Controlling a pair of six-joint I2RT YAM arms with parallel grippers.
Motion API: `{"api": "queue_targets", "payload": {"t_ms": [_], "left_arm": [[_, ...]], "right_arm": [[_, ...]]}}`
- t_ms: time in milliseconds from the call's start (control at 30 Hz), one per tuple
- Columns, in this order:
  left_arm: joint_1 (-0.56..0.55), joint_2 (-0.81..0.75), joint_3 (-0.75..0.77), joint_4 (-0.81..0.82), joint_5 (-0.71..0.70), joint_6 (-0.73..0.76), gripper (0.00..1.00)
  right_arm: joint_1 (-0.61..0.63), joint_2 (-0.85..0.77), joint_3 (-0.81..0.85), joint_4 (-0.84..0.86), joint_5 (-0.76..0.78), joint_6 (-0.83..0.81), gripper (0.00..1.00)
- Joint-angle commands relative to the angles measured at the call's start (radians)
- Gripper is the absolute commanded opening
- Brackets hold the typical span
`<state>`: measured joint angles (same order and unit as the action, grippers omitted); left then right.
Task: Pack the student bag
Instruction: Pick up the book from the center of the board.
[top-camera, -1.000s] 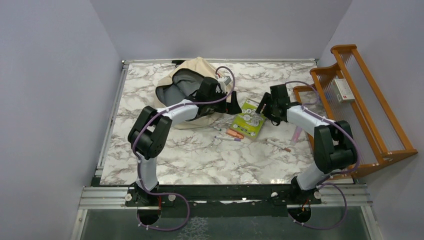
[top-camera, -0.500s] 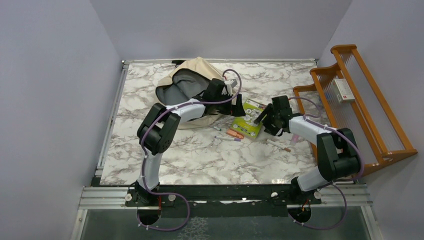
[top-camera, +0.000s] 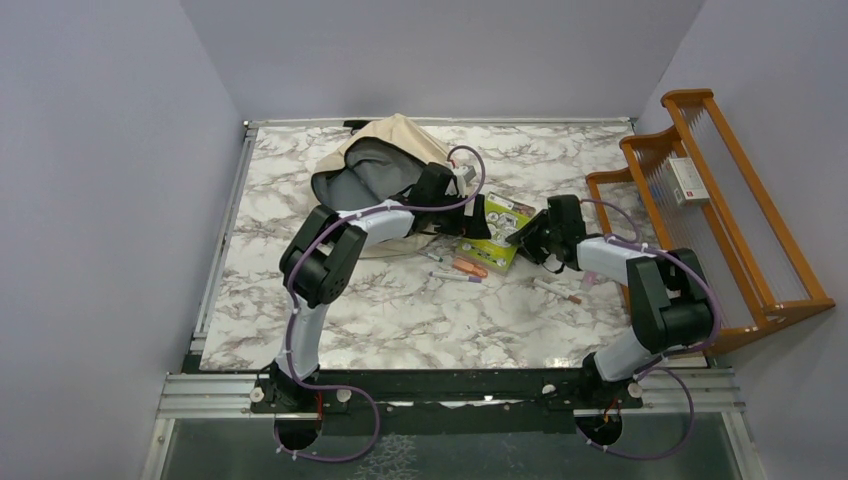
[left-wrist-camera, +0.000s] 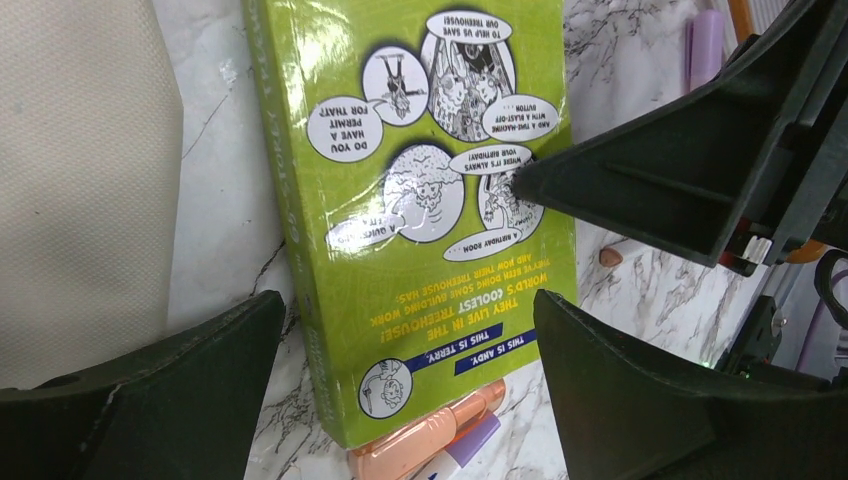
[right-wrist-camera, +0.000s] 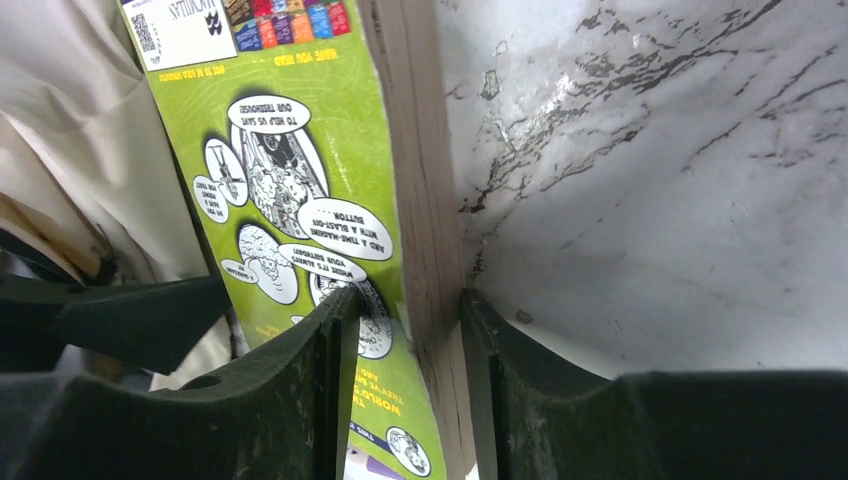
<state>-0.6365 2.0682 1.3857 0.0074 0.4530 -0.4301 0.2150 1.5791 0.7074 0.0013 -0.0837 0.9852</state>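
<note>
The beige student bag (top-camera: 385, 165) lies open at the back of the table, its grey lining showing; its fabric also shows in the left wrist view (left-wrist-camera: 80, 170). A green book (top-camera: 495, 232) lies just right of it. My right gripper (top-camera: 527, 235) is shut on the book's right edge, one finger on the cover and one under the pages (right-wrist-camera: 405, 340). My left gripper (top-camera: 470, 215) is open over the book's left side, with the book's near end (left-wrist-camera: 420, 200) between its fingers (left-wrist-camera: 410, 300), not touching.
An orange marker (left-wrist-camera: 430, 440) and a purple-capped pen lie under the book's near corner. More pens (top-camera: 558, 290) and a purple marker (top-camera: 592, 270) lie on the marble table (top-camera: 400, 320). A wooden rack (top-camera: 730, 220) stands at the right edge.
My left gripper has moved lower over the book. My right gripper has moved in low to the book's right edge and closed on it.
</note>
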Motion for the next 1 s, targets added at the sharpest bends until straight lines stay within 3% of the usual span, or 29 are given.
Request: {"api": "queue_targets", "payload": {"t_ms": [0, 267, 600, 967], "left_arm": [[-0.010, 0.023, 0.011, -0.006, 0.014, -0.019, 0.94], [-0.011, 0.030, 0.004, -0.006, -0.018, -0.047, 0.94], [-0.011, 0.049, 0.036, -0.075, -0.103, -0.113, 0.94], [-0.010, 0.088, 0.053, -0.110, -0.041, -0.152, 0.91]], "right_arm": [[-0.023, 0.091, -0.092, -0.011, -0.005, -0.007, 0.42], [-0.041, 0.068, -0.116, -0.010, 0.003, -0.029, 0.01], [-0.051, 0.029, -0.118, -0.088, 0.060, -0.045, 0.01], [-0.054, 0.006, -0.135, -0.147, 0.080, -0.044, 0.01]]}}
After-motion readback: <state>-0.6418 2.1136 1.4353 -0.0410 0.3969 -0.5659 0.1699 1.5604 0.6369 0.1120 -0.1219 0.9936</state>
